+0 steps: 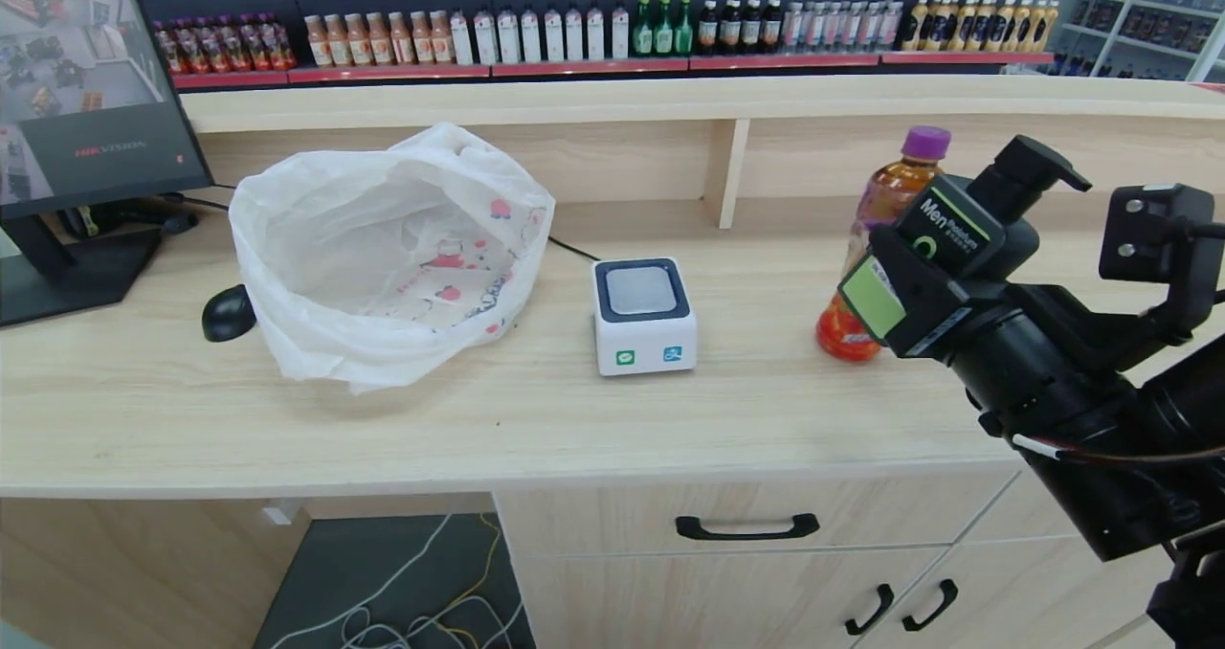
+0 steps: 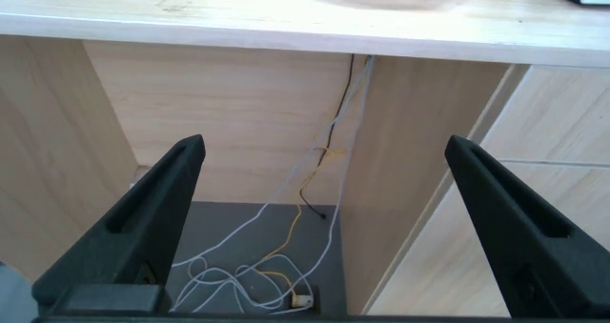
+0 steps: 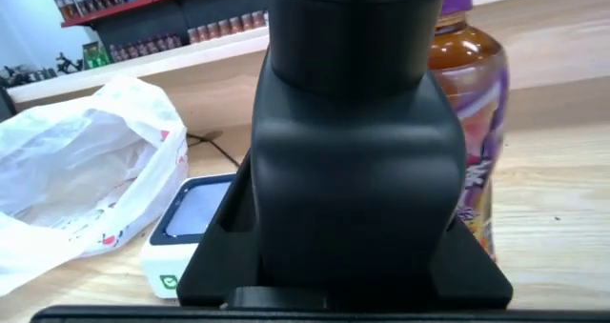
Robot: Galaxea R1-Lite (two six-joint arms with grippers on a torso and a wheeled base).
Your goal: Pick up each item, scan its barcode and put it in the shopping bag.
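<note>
Left wrist view: left gripper (image 2: 324,218) spread, low before the counter (image 2: 286,18) | shopping bag (image 1: 383,257) at 9 o'clock of scanner (image 1: 643,316) | orange bottle (image 1: 885,199) at its 3 | right gripper (image 1: 943,280) pinching tilted black pump bottle (image 1: 967,223), at 4.

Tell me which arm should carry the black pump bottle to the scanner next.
Right. The right gripper holds the black pump bottle above the counter, off to the right of the scanner. The left gripper is open in front of the counter's edge, holding nothing.
</note>
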